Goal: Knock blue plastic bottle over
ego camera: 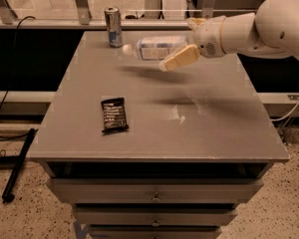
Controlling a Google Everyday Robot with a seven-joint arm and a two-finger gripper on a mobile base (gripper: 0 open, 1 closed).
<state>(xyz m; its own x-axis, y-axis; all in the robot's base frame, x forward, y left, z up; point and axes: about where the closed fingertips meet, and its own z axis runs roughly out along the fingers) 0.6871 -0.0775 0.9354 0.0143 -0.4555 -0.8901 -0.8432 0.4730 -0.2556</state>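
Observation:
The blue plastic bottle (pixel 154 48) is tipped on its side at the back of the grey table (pixel 154 128). Its white cap (pixel 127 48) points left toward the can. It appears slightly above the tabletop, with its shadow below it. My gripper (pixel 187 40) is at the bottle's base end on the right. Its cream fingers are spread apart, the near finger (pixel 179 58) against the bottle's lower side. The white arm (pixel 259 26) reaches in from the right.
A silver-blue metal can (pixel 112 26) stands upright at the back left, close to the bottle's cap. A dark snack packet (pixel 114 115) lies flat left of centre. Drawers (pixel 154 195) are below the front edge. A railing runs behind the table.

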